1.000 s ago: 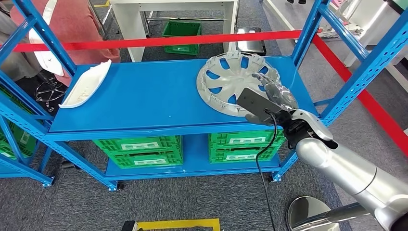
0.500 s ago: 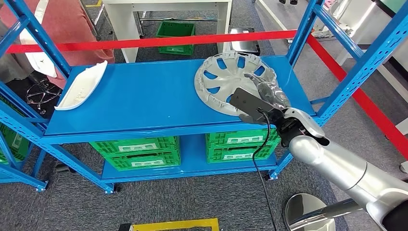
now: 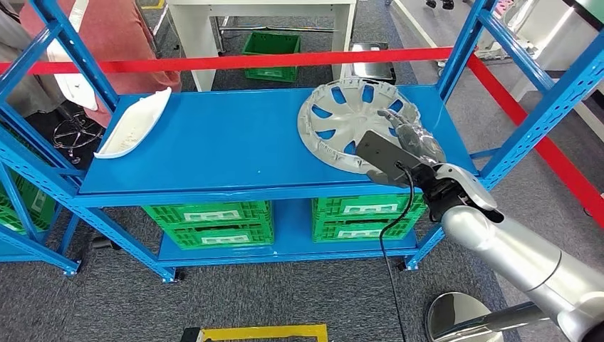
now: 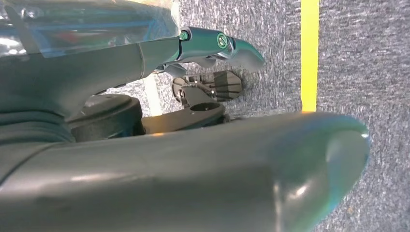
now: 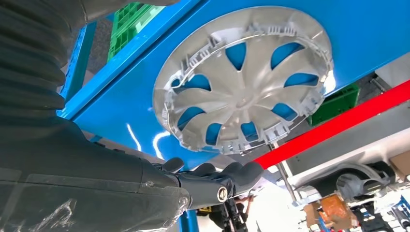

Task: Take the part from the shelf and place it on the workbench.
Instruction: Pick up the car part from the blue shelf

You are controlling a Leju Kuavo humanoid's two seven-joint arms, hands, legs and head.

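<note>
Here the blue shelf (image 3: 214, 142) serves as the landmark, and everything is placed against its upper board. At the far left end of that board a white curved part (image 3: 133, 122) lies with one end poking over the edge, and behind that corner a person in a pink garment (image 3: 114, 32) stands just beyond the frame. A red tape (image 3: 235, 61) runs across behind the board, and past it, further back, stand a white table (image 3: 263, 11) and a green crate (image 3: 269, 44) on the grey carpet. Under the board, on the lower level, sit two stacks of green crates (image 3: 208, 221), one toward the left and one toward the right. On the right half of the board lies the silver wheel cover (image 3: 352, 125), flat, its ribbed inner side up and blue showing through its openings; in the right wrist view the wheel cover (image 5: 246, 79) is seen whole on the blue surface. The right hand (image 3: 413, 142) reaches over the cover's near right rim, its fingers extended forward and apart, holding nothing; whether they touch the rim cannot be told. The left hand's finger state cannot be told from the left wrist view.
</note>
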